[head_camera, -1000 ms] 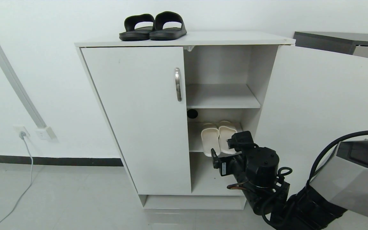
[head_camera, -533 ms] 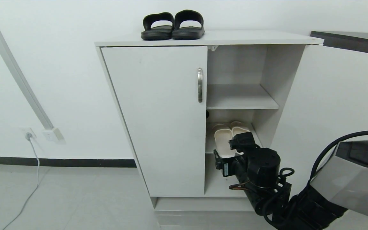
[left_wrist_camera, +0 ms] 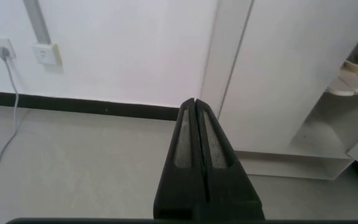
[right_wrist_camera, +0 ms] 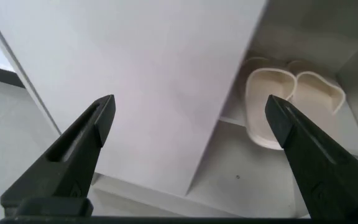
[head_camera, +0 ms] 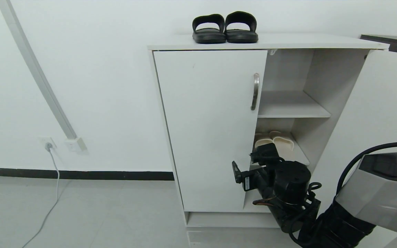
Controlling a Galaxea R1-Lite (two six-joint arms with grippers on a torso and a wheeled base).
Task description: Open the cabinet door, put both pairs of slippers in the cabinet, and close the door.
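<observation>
A pair of black slippers (head_camera: 225, 29) stands on top of the white cabinet (head_camera: 288, 40). A cream pair (head_camera: 277, 141) lies on the middle shelf, partly hidden by the shut left door (head_camera: 212, 127) with its metal handle (head_camera: 255, 91). The right door (head_camera: 384, 113) is swung wide open. My right gripper (head_camera: 250, 162) hangs open and empty low in front of the cabinet, just outside the shelf with the cream slippers (right_wrist_camera: 291, 102). Its fingers (right_wrist_camera: 92, 124) are spread wide. My left gripper (left_wrist_camera: 195, 109) is shut on nothing, above the floor to the cabinet's left.
A wall socket with a grey cable (head_camera: 48, 146) and a slanted conduit (head_camera: 36, 72) are on the wall left of the cabinet. A grey piece of furniture (head_camera: 395, 43) stands behind the open door. The upper shelf (head_camera: 288, 106) is bare.
The whole head view has shifted, so the cabinet now sits further right in the picture and the left door hides more of the cream slippers. The right gripper stays open in the same pose.
</observation>
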